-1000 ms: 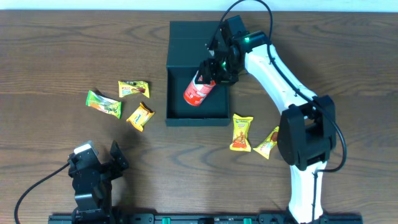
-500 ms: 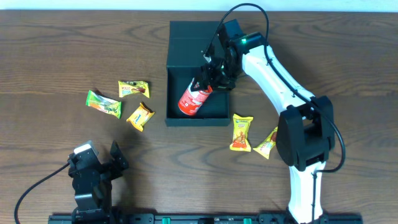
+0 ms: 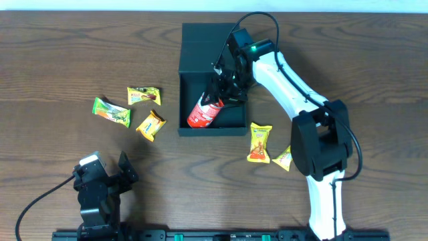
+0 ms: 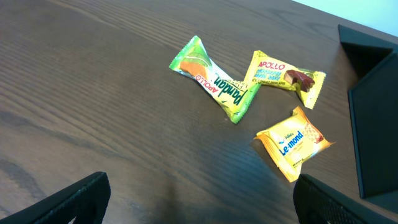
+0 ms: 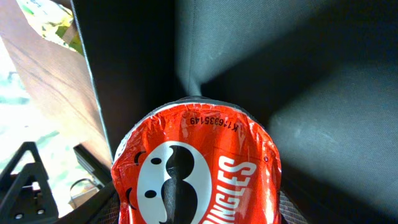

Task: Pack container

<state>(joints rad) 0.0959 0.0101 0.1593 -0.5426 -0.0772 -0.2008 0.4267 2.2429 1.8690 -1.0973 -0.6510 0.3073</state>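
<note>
Firmly, the right gripper (image 3: 223,88) clamps the upper end of the red can (image 3: 204,112), which slants down inside the container (image 3: 200,40), whose lid lies open at the table's far middle. The left gripper (image 3: 126,169) hangs spread wide and holds nothing, low over the wooden table (image 3: 53,67) near its front edge. The can's lower end sits close to the tray's front-left corner, with bare floor to its right. Three snack packets (image 3: 150,124) lie left of the box.
</note>
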